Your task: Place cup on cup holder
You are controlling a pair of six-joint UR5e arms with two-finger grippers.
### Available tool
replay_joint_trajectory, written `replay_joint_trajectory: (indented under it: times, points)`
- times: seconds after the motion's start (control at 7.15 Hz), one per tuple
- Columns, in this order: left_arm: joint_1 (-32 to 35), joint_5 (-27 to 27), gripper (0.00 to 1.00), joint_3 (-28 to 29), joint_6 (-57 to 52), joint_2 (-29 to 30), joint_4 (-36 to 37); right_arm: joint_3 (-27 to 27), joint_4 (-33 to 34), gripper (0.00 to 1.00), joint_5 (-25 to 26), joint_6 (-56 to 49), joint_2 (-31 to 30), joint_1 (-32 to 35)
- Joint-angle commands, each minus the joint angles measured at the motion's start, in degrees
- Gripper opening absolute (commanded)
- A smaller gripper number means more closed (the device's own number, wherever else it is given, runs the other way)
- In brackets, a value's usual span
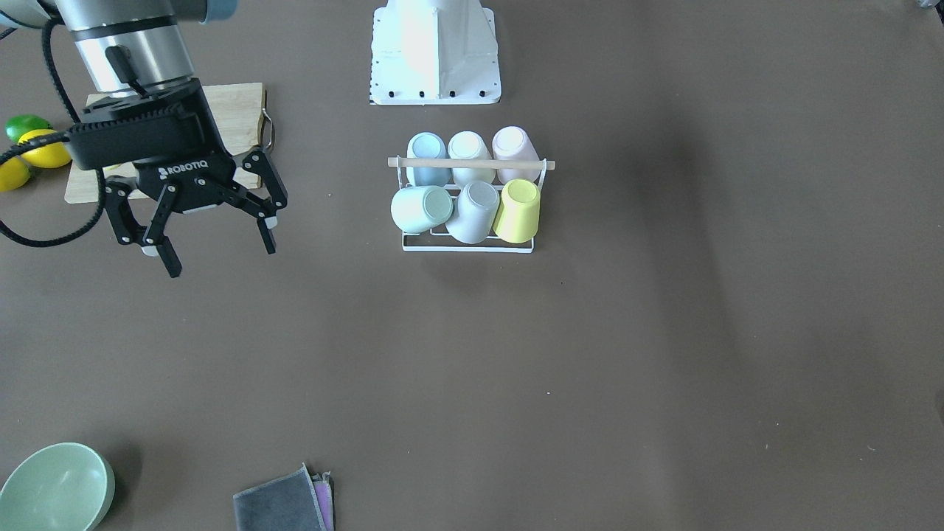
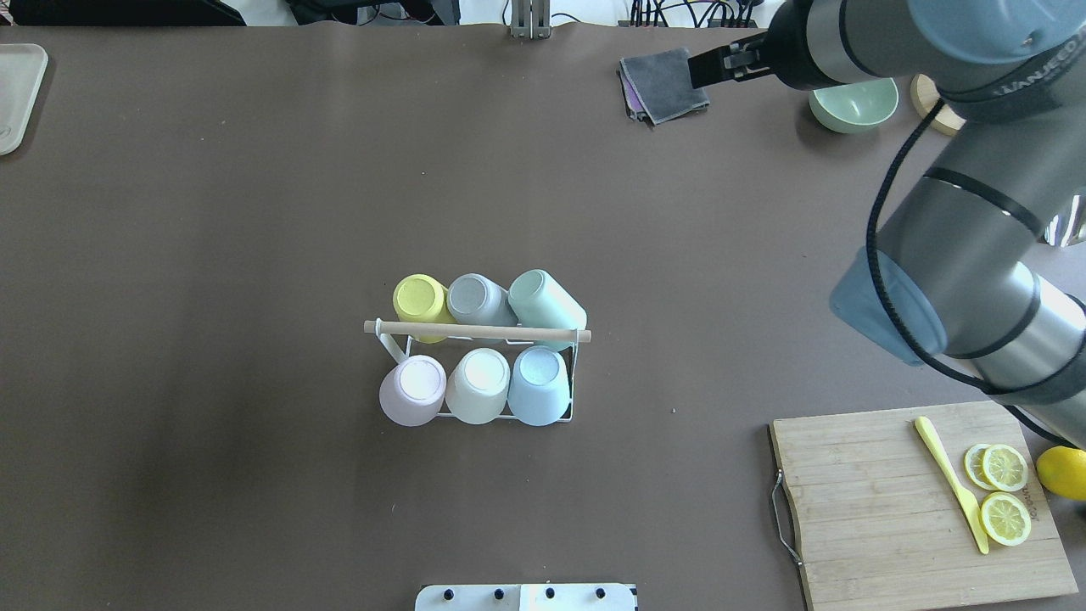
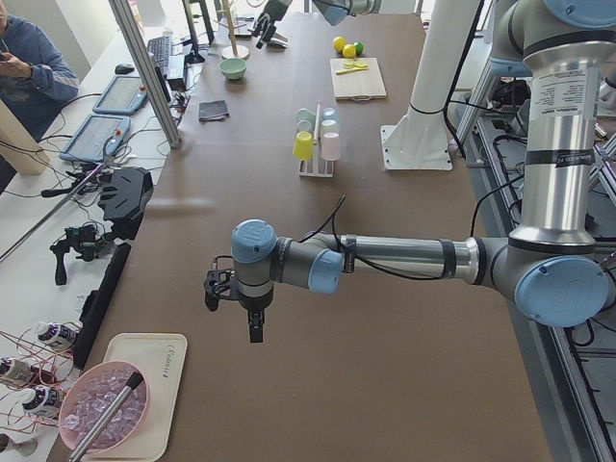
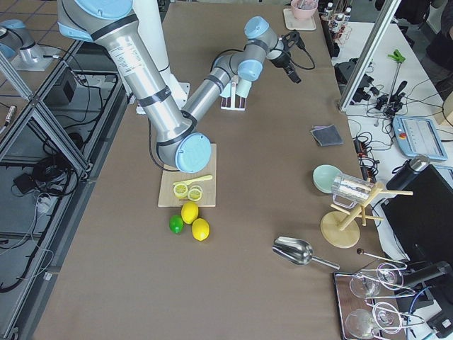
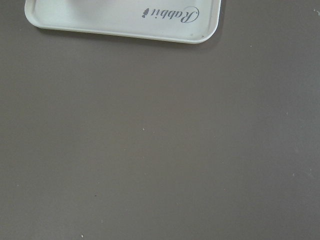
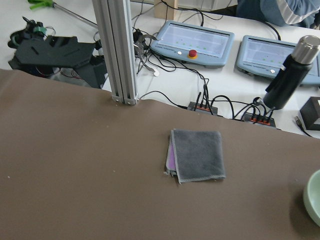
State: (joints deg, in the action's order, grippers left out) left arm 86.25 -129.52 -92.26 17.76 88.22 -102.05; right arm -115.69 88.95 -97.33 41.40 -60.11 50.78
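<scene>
The cup holder [image 1: 467, 247], a white wire rack with a wooden rod [image 2: 475, 331] across its top, stands mid-table. Several pastel cups sit upside down on its prongs, among them a yellow cup [image 1: 518, 210] and a pink cup [image 2: 413, 389]. Every pastel cup I see is on the rack. My right gripper [image 1: 221, 257] is open and empty, hanging above the table well to the side of the rack, near the cutting board. My left gripper [image 3: 236, 300] shows only in the exterior left view, far from the rack near a white tray; I cannot tell if it is open or shut.
A wooden cutting board [image 2: 865, 492] holds lemon slices and a yellow knife, with a lemon [image 2: 1060, 471] beside it. A green bowl [image 1: 55, 487] and a grey cloth [image 1: 284, 501] lie at the operators' edge. A white tray [image 5: 125, 20] lies at the left end.
</scene>
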Motion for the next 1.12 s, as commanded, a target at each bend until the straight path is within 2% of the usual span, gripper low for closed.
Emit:
replay_joint_trajectory:
  times: [0.0,0.14,0.28,0.42,0.56,0.7,0.84,0.98]
  points:
    - [0.1,-5.2,0.97,0.1,-2.5,-0.3,-0.3,-4.0,10.0,1.0,-3.8,-10.8,-7.0,5.2]
    - [0.1,-7.6,0.97,0.2,-4.6,-0.4,0.0,-3.9,12.3,1.0,-5.1,-16.5,-10.3,9.1]
    - [0.0,-7.8,0.97,-0.1,-4.8,-1.9,-0.2,-1.7,12.4,1.0,-9.4,-23.2,-13.3,13.0]
    - [0.0,-7.8,0.97,-0.5,-4.8,-2.3,0.0,0.8,12.5,1.0,-11.3,-28.5,-15.3,15.4]
    - [0.0,-7.9,0.98,-0.8,-4.8,-4.2,0.0,2.5,13.3,1.0,-13.9,-30.3,-17.0,17.1]
    - [-0.1,-8.9,0.97,-1.7,-4.8,-5.1,0.1,6.1,13.3,1.0,-18.5,-33.5,-18.1,21.1]
    - [-0.4,-9.2,0.98,-2.3,-4.8,-5.2,0.6,11.7,12.8,1.0,-28.1,-35.3,-19.0,27.0]
    - [-0.7,-9.2,0.97,-3.6,-4.8,-5.2,2.9,17.6,12.7,1.0,-35.7,-35.7,-19.6,31.7]
